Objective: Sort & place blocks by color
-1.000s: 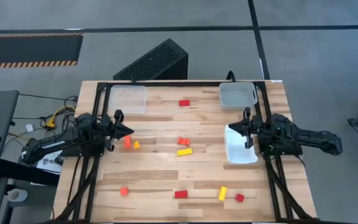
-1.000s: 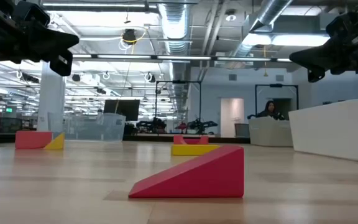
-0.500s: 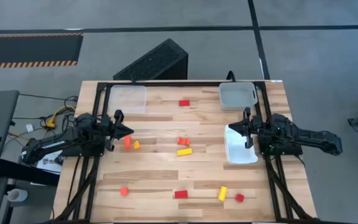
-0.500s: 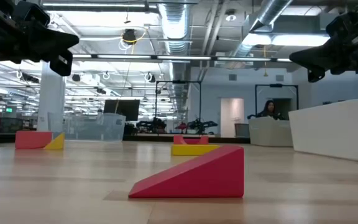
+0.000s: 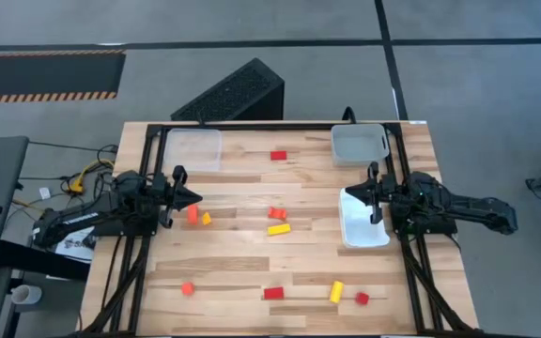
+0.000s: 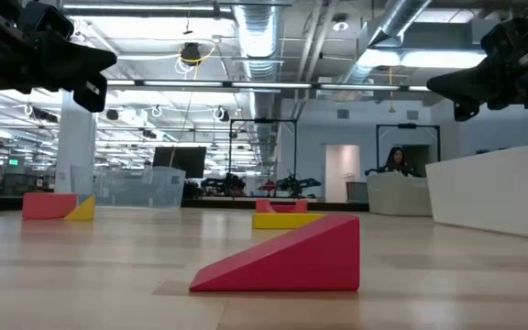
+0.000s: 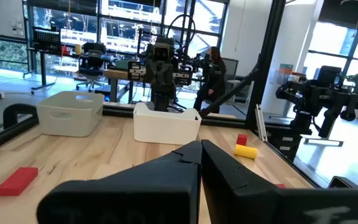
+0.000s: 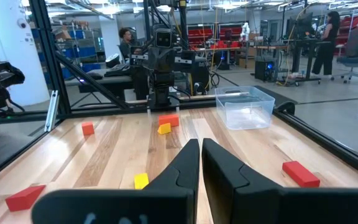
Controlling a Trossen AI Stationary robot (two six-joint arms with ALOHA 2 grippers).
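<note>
Your left gripper is hovering over the left side of the wooden table, its fingers pressed together and holding nothing, just beside an orange block and a small yellow block. Your right gripper is hanging at the right side, above the near edge of the white tray, slightly open and holding nothing. The blocks are lying scattered and none is sitting in a tray: a red bar is resting between the clear tray and the grey tray at the far edge, a red piece and a yellow bar are close together near the middle, and along the near edge you are seeing an orange cube, a red wedge, a yellow cylinder and a red cube.
</note>
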